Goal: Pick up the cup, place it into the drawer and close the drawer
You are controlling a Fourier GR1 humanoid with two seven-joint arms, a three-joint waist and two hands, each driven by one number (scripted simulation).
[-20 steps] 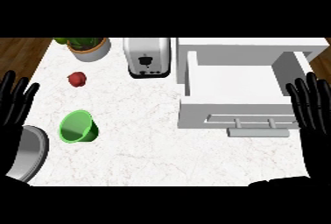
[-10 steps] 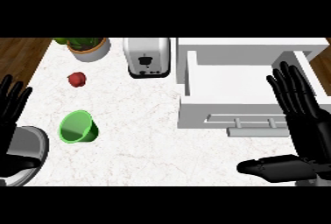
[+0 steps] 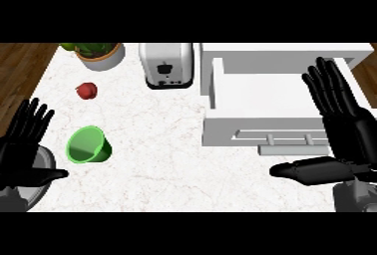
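Observation:
A green cup [image 3: 90,145] lies tipped on the white marble counter at the left, its mouth facing up and left. The white drawer [image 3: 273,97] stands pulled open at the right, its inside bare, with a bar handle [image 3: 283,138] on its front. My right hand [image 3: 340,130] hovers open over the drawer's right side, fingers straight and pointing away, thumb stretched left below the drawer front. My left hand [image 3: 23,144] is open at the left edge, just left of the cup and apart from it.
A silver toaster [image 3: 167,65] stands at the back centre. A potted plant [image 3: 95,54] sits at the back left, with a small red fruit [image 3: 87,90] in front of it. A grey round pan [image 3: 29,184] lies under my left hand at the lower left corner.
My right hand has moved inward and up over the drawer's right side, showing larger. My left hand has come further in from the left edge toward the cup.

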